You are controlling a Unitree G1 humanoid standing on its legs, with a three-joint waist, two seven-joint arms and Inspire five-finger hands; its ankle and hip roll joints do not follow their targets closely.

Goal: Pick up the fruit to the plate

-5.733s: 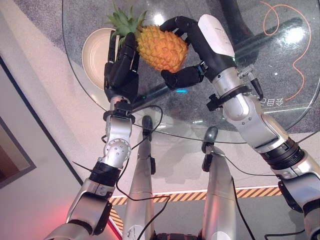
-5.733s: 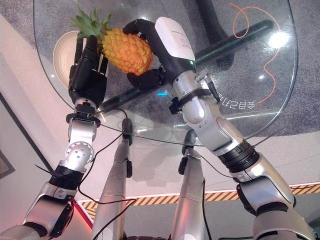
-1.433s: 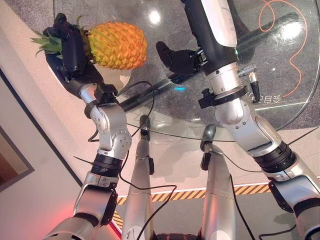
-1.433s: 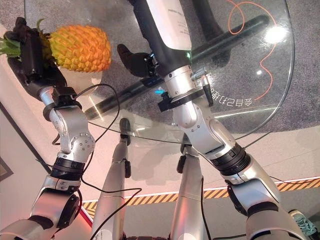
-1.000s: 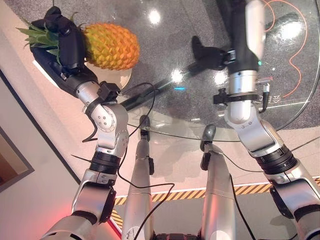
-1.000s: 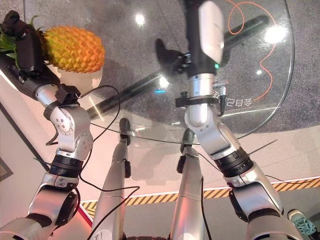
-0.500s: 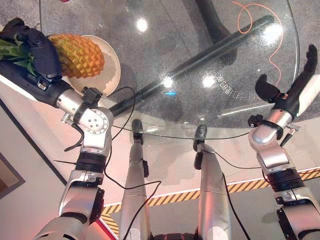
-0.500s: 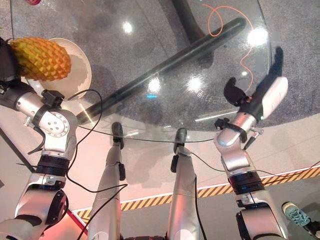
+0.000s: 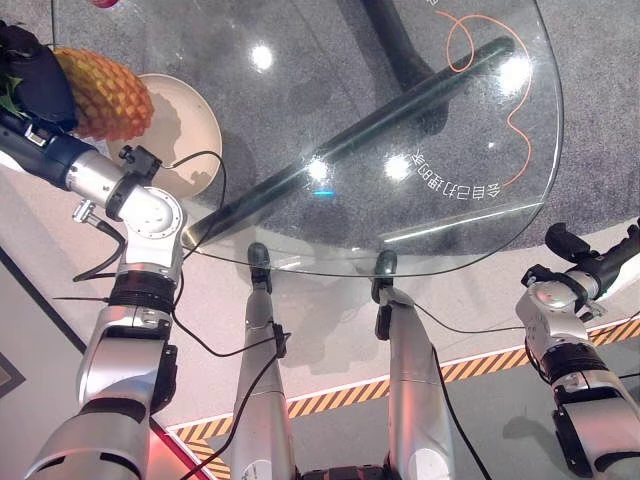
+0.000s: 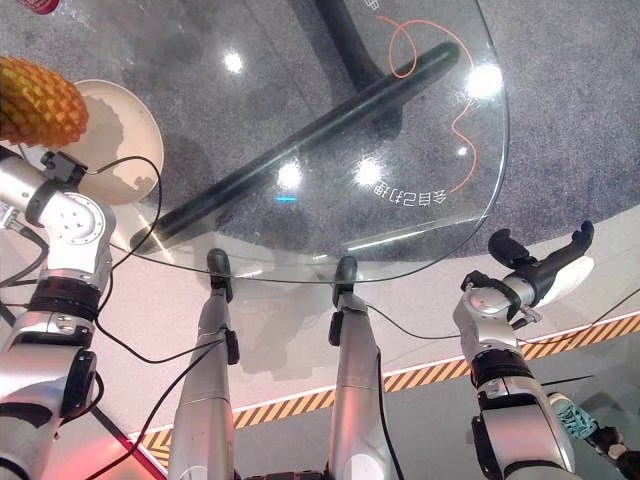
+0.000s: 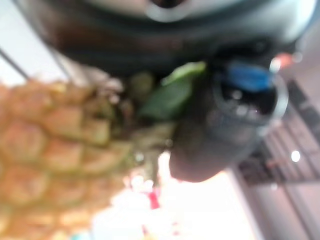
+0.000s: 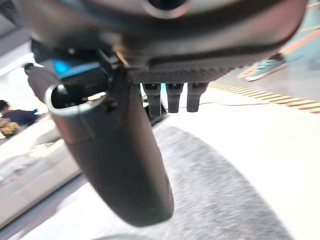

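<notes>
Holding an orange-yellow pineapple with green leaves (image 9: 105,92) by its leafy crown end, the robot's left hand (image 9: 38,80) keeps its dark fingers curled round the fruit, which hangs over the far edge of a round cream plate (image 9: 195,140) at the left side of a round clear glass worktop (image 9: 500,200). From this angle it is not clear whether the fruit touches the plate or is just above it. Gripping at the crown seems to leave the heavy body free to come down onto the plate first, so the task looks close to done, with setting down and letting go remaining. The left wrist view shows the scaly rind and a green leaf right against the hand. The right hand (image 10: 540,262) sits well away, off the worktop's near right edge, its fingers loosely spread and holding nothing, probably pulled back to stay clear. A thin orange printed line loops on the glass. Pale printed characters (image 9: 455,187) show on the glass, mirrored and not readable.
</notes>
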